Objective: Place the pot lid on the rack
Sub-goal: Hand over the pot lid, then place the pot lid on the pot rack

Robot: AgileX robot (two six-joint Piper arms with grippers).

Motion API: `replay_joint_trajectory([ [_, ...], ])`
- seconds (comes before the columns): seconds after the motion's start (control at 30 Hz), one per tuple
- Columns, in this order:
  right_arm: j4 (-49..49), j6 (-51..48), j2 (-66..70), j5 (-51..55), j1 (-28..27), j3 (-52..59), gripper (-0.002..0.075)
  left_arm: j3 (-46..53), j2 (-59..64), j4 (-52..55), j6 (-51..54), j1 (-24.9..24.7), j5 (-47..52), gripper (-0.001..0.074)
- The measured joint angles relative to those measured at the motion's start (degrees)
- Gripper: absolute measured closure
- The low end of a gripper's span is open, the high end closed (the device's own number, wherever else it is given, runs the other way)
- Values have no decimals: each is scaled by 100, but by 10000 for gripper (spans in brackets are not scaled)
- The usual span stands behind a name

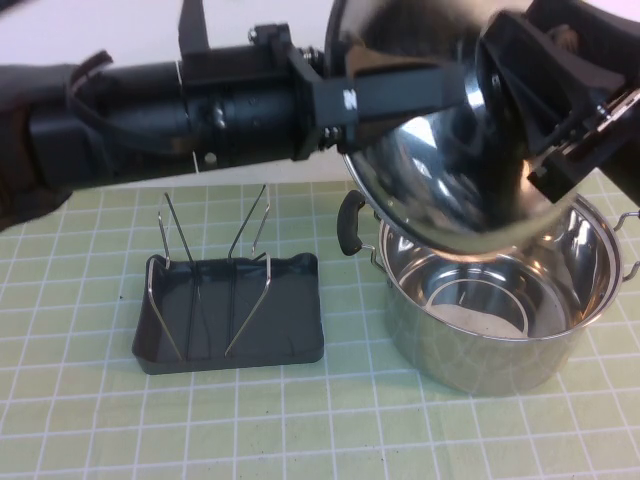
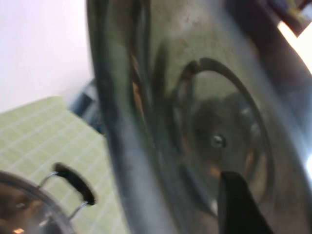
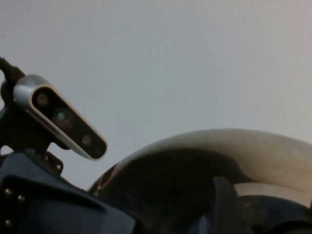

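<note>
Both grippers point(image 1: 470, 85) point(image 1: 560, 100) at raised pot lid point(image 1: 440, 170).

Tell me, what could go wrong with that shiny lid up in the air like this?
The pot lid hangs tilted above the open pot, with the left gripper reaching across it and the right gripper at its far side. If either grip slips, it could drop into the pot. The rack sits off to the left; its thin wire uprights look easy to knock or miss, so the lid might tip the light tray or slide off it.
</note>
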Motion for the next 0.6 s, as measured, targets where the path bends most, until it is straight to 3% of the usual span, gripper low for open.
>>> replay_joint_trajectory([
  [0.1, 0, 14, 0, -184, 0, -11, 391, -128, 41, -59, -125, -12, 270, 526],
  [0.33, 0, 30, 0, -216, 0, -40, 389, -175, 63, -86, -148, -12, 359, 547],
  [0.43, 0, 55, 0, -72, 0, -40, 295, -181, 63, -13, -70, -12, 445, 627],
  [0.5, -65, -4, 0, -60, 0, -46, 213, -181, 63, 81, 36, -12, 367, 632],
  [0.6, -132, -271, 0, -74, 10, -54, 165, -181, 95, 160, 270, -1, 192, 632],
])
